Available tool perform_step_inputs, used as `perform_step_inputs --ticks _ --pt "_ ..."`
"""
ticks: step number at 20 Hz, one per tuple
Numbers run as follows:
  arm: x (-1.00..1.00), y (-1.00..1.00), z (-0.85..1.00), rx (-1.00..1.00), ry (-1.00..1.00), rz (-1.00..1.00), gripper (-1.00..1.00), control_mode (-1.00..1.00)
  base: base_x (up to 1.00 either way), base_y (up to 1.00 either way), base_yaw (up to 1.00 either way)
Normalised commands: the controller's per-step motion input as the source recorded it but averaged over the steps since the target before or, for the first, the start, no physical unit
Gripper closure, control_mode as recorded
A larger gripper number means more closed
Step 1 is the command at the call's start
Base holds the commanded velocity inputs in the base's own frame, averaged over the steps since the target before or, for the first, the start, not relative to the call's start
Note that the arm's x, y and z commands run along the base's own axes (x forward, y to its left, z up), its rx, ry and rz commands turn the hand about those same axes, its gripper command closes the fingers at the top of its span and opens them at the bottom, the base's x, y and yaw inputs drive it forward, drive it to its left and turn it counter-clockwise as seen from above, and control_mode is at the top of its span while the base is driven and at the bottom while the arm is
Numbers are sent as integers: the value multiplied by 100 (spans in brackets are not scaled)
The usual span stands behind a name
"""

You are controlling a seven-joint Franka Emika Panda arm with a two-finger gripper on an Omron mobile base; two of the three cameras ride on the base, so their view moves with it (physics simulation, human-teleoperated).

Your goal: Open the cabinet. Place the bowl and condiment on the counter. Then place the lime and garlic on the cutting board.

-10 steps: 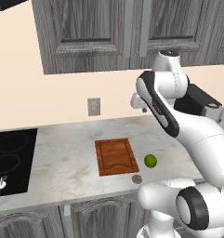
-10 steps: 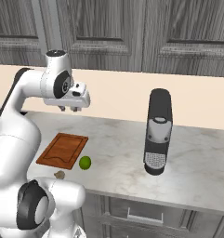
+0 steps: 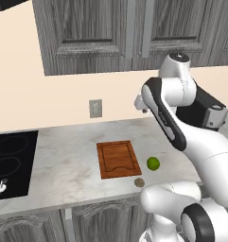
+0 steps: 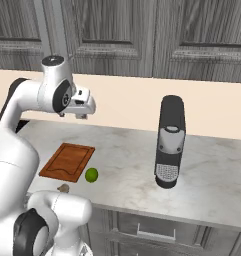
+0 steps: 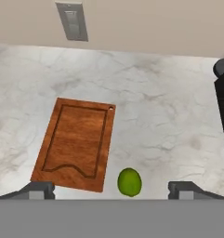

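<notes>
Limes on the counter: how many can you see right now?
1. The lime lies on the counter, just off the cutting board, apart from it, with the garlic near the front edge. The shut cabinet could hide more.

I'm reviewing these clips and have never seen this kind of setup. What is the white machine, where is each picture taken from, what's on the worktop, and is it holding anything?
The white machine is a robot arm on a driving base, in a rendered kitchen. Two pictures come from cameras on the base, behind the arm to its left and right. The third looks down from the hand itself.

Its gripper hangs open above the counter and holds nothing.

On the counter lie a cutting board, bare, with a lime beside it and the garlic near the front edge. A coffee machine stands further right; a cooktop is at the left. The cabinet above is shut.
</notes>
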Motion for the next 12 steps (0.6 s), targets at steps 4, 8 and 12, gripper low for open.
perform_step_inputs --ticks 4,8,12 --pt "-16 1 6 0 -24 0 -100 -100 0 0 0" --pt "-13 5 21 0 -21 0 -100 -100 0 0 0" --pt "-10 20 37 0 -16 -2 -100 -100 0 0 0"
